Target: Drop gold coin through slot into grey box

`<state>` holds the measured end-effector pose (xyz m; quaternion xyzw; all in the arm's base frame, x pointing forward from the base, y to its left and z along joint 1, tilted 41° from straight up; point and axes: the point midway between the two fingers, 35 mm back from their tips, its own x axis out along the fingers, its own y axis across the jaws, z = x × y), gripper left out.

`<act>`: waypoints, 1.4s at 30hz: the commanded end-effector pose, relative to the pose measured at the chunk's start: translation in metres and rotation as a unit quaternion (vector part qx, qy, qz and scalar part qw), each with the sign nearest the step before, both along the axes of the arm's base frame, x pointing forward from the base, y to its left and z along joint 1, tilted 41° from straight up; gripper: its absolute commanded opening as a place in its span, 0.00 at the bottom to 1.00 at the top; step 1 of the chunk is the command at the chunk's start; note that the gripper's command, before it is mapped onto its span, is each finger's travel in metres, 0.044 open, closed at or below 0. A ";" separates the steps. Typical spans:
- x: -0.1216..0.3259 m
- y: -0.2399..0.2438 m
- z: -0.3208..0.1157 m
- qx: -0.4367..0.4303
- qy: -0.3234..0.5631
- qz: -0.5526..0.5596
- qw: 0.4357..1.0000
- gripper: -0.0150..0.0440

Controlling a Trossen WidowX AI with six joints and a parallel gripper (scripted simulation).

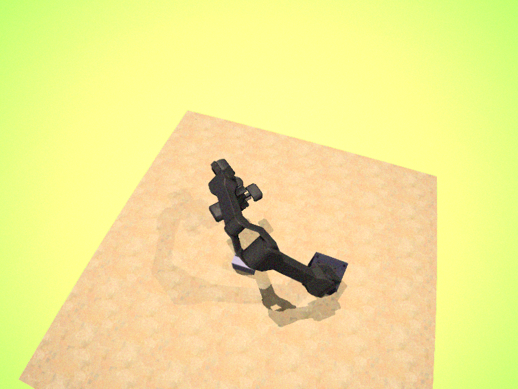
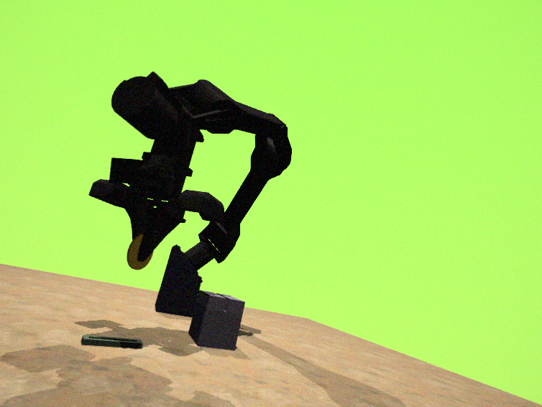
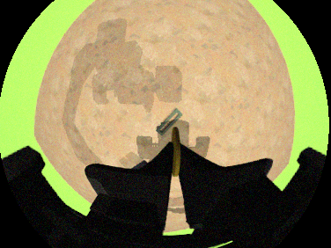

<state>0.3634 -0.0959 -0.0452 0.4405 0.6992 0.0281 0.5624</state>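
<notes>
Pinched by its face between nearly closed fingertips, one gold coin (image 2: 134,254) (image 3: 176,151), on edge, held aloft, well apart from its holder. Gripper (image 2: 141,249) (image 3: 172,145): one, narrowly parted, shut on said coin. Holder (image 2: 111,341) (image 3: 169,121), dark green, on the table (image 1: 355,234) (image 2: 306,376) (image 3: 220,79). Box (image 1: 243,265) (image 2: 218,321), grey, slotted lid. Foreseeable faults: coin turned out of line with the slot, catching on the lid; light grip, letting it pivot on contact; early release, dropping it outside.

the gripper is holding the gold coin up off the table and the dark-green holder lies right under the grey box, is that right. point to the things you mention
Not quite: the shallow dark-green holder (image 2: 100,340) (image 3: 163,127) lies beside the grey box (image 2: 217,321), as the exterior view shows.
</notes>
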 end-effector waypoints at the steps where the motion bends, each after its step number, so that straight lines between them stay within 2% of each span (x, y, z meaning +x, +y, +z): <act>1: -0.001 -0.001 0.002 -0.004 -0.046 0.055 0.997 0.25; 18: -0.003 -0.001 0.002 -0.009 -0.219 0.259 0.941 0.25; 42: -0.018 0.025 0.030 -0.008 -0.211 0.253 0.944 0.25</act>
